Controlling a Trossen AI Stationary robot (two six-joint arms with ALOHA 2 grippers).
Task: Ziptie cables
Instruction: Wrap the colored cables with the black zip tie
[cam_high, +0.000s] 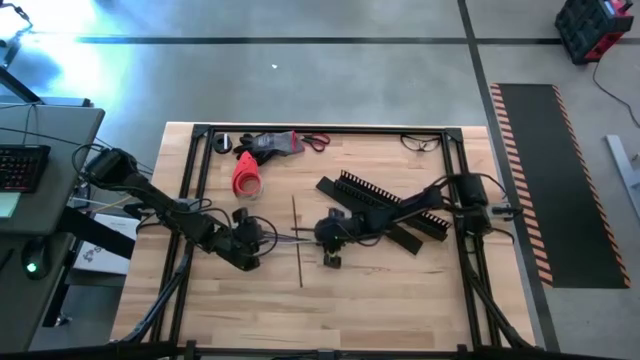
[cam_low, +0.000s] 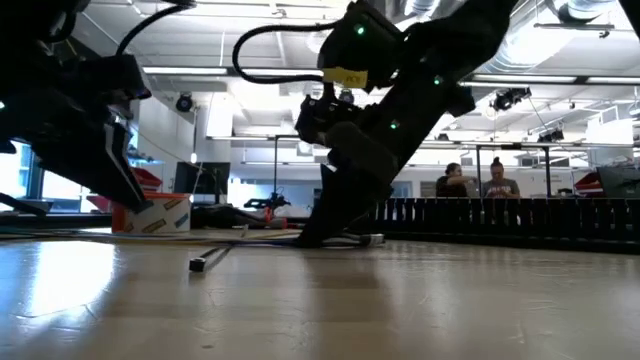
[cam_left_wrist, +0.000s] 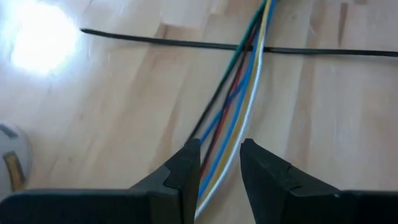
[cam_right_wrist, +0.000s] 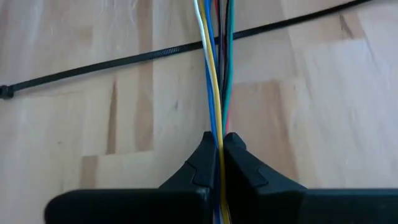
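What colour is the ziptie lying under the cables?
Black; the ziptie shows best in the right wrist view, crossing beneath the cables.

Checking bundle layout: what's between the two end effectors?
Cables span the gap, crossing over a black ziptie lying on the table; both wrist views show it.

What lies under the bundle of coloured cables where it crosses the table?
A black zip tie lies flat on the wooden table, crossing beneath the cables. The stretch directly under the wires is covered. The right hand pinches the bundle; the left hand straddles it, open.
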